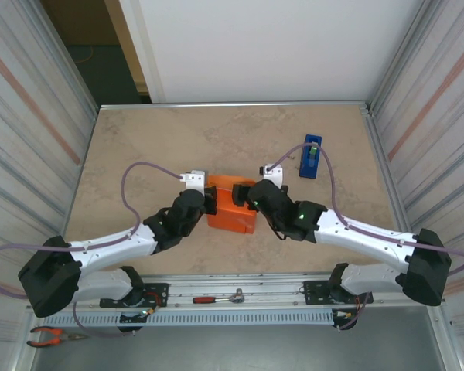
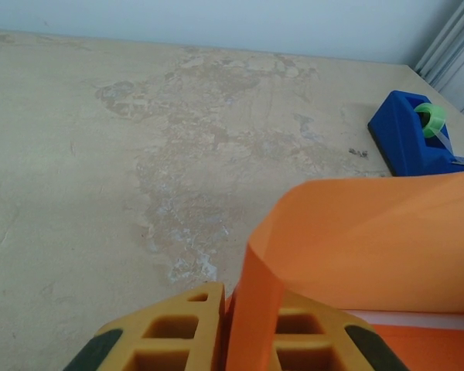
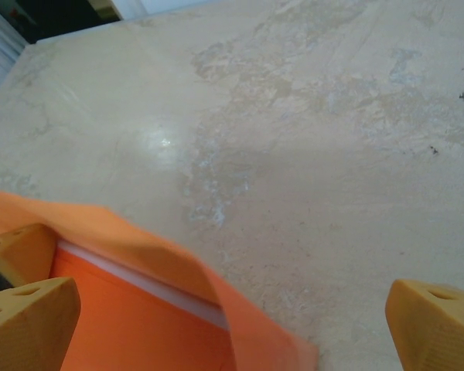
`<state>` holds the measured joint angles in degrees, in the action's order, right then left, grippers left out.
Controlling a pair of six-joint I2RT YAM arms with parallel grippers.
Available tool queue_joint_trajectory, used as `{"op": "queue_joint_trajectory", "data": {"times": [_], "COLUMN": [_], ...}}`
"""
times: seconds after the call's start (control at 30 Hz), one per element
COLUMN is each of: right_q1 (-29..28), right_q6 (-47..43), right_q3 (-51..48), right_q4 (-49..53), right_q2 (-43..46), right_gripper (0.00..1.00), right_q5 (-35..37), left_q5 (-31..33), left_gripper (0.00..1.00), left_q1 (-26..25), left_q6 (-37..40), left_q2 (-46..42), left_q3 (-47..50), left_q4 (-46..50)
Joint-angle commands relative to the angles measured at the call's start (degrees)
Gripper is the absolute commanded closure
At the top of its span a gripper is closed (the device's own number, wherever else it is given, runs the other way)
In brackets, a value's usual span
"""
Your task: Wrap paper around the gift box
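The orange paper [image 1: 233,205] lies folded into a block at the table's middle, and the gift box is hidden inside it. My left gripper [image 1: 209,202] is at the block's left side. In the left wrist view its yellow fingers [image 2: 178,328] are shut on an upright flap of the paper [image 2: 255,301], which curls over to the right. My right gripper [image 1: 252,193] is at the block's right side, open wide. In the right wrist view a loose paper fold [image 3: 147,255] lies between its spread fingertips [image 3: 31,313], with a thin white edge [image 3: 139,283] under the fold.
A blue tape dispenser [image 1: 310,157] with a green roll stands at the back right, also seen in the left wrist view as the dispenser [image 2: 414,137]. A ratchet [image 1: 219,297] lies on the near rail and pliers lie at the near left corner. Corrugated walls close both sides of the table [image 1: 139,139].
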<state>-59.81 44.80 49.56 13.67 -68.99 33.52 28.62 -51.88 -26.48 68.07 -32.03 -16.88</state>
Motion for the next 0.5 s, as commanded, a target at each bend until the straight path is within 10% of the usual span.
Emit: {"op": "queue_joint_trajectory", "data": {"times": [0.0,0.47], "right_q1": [-2.8,-4.5], "right_q6": [4.9,10.8], "right_q3": [-1.2,2.6], "right_q4": [3.4,8.3], "right_q2": [-1.2,-12.8], "right_gripper": [0.01,0.19], "right_q5": [6.4,14.1], "left_q5": [2.2,8.7], "left_gripper": [0.86,0.85], "left_q1": [-0.5,-3.6], "left_q6": [-2.5,-6.5], "left_q2": [1.0,1.5], "left_q3": [-0.7,-2.8], "left_q4": [3.9,7.6]}}
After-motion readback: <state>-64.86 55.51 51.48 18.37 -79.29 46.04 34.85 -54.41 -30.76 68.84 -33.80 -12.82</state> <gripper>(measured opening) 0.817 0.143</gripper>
